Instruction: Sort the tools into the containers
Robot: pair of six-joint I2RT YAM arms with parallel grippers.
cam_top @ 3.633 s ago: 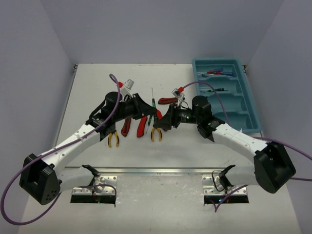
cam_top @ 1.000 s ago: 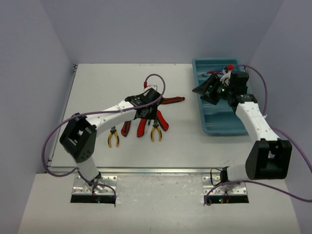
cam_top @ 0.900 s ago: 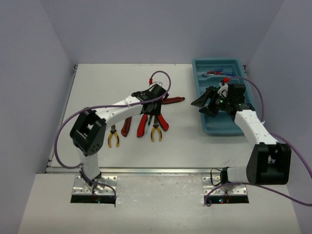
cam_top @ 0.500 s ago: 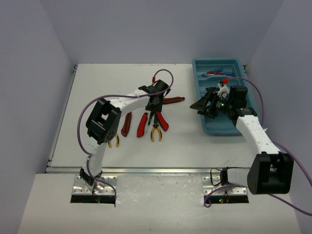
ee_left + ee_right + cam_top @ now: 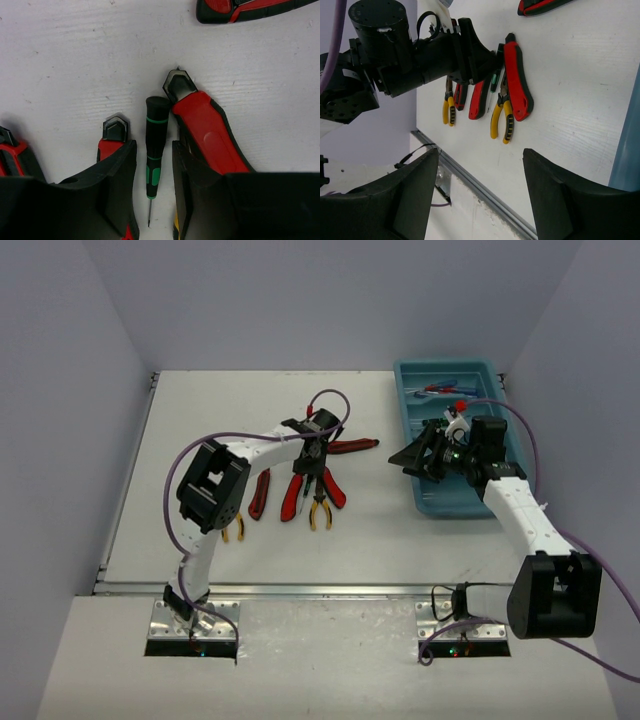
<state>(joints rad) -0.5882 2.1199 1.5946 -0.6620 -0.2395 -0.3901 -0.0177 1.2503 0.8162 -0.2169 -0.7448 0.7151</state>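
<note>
My left gripper [image 5: 152, 200], jaws parted, has only a narrow lane around the black-green screwdriver [image 5: 156, 135]: a red knife [image 5: 207, 130] crowds one finger, a second red knife [image 5: 114, 142] the other, bare table [image 5: 75, 60] beyond.

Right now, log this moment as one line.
left tool: open, straddling black-green screwdriver on table | right tool: open, empty, by tray | screwdriver not yet gripped

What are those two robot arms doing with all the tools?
They are sorting tools into the teal tray. The left gripper is open, straddling a black-green screwdriver lying on the table between red-handled knives. The right gripper hangs open and empty by the tray's edge; a few others lie in its far compartment.
</note>
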